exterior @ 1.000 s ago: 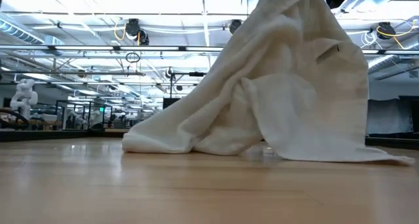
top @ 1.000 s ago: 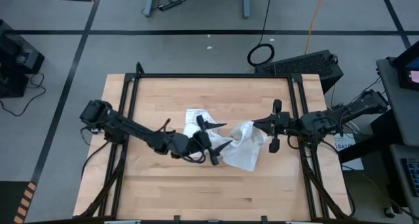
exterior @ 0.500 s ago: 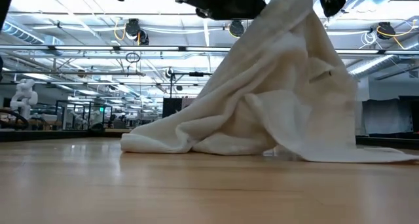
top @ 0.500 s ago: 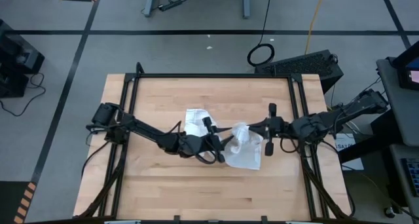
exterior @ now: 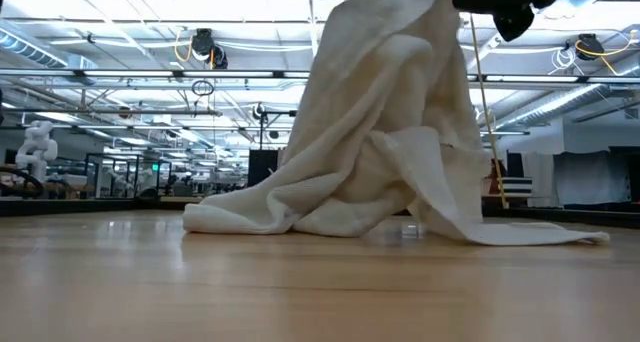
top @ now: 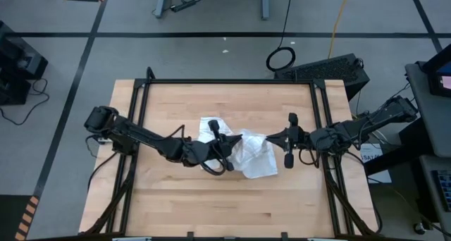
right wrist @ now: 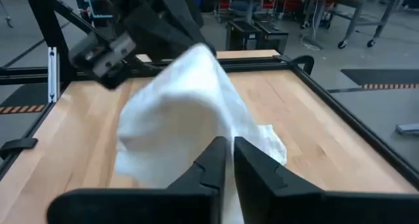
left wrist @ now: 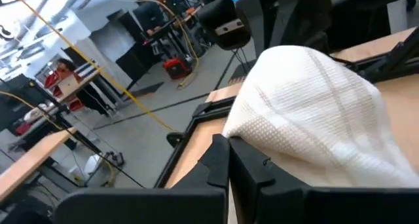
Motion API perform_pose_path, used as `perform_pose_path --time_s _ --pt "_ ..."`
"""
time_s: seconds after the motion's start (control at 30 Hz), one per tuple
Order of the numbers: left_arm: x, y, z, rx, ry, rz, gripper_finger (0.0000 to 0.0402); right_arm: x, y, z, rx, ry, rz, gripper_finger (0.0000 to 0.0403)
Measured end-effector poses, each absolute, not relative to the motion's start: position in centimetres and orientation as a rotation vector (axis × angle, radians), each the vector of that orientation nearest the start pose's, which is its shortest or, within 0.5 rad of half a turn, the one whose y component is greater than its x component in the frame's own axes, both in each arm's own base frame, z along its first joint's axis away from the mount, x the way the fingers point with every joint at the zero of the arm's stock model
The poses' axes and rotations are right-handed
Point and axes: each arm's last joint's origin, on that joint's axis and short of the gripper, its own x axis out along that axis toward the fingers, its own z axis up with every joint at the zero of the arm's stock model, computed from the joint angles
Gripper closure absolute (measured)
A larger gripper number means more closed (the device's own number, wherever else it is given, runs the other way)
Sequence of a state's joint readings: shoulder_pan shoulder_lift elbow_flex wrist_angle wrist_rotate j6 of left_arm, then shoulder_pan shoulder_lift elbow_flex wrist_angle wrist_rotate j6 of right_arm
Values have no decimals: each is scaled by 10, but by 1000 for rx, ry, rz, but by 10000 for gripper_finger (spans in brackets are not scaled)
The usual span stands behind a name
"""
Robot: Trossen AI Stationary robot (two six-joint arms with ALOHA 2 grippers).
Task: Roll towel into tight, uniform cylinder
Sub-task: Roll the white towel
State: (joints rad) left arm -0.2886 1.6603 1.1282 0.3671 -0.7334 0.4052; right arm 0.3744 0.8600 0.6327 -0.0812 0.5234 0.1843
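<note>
The towel (top: 250, 153) sits near the middle of the table (top: 176, 206), bunched into a crumpled heap rather than spread flat; from the low camera it rises like a tent, its top lifted off the wood and its hem trailing along the boards. The left gripper (top: 231, 144) has its fingers pressed together on a fold at the heap's left side, and the left wrist camera shows checked cloth draping out from between those fingers (left wrist: 219, 162). The right gripper (top: 271, 137) meets the towel from the opposite side; its fingers stand nearly together with white cloth running between them, so it looks to be pinching an edge too. Holding the cloth up from both sides is probably meant to shake it loose and pull it flat, since a tight, even roll needs a smooth sheet first; no rolling has begun. No tag, brand or readable writing shows on the towel or table.
</note>
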Motion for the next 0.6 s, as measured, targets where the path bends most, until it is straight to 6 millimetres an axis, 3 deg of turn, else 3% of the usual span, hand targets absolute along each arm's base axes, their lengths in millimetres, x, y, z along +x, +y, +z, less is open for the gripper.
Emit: perform_pose_path --time_s 0.3,0.43,0.6 --pt "340 -82 291 292 333 340 398 183 60 248 89 504 -186 277" --pt "334 -80 299 242 312 346 398 194 72 218 61 601 -171 227" --pt "332 -80 302 232 305 319 398 207 85 182 -69 689 -314 164"
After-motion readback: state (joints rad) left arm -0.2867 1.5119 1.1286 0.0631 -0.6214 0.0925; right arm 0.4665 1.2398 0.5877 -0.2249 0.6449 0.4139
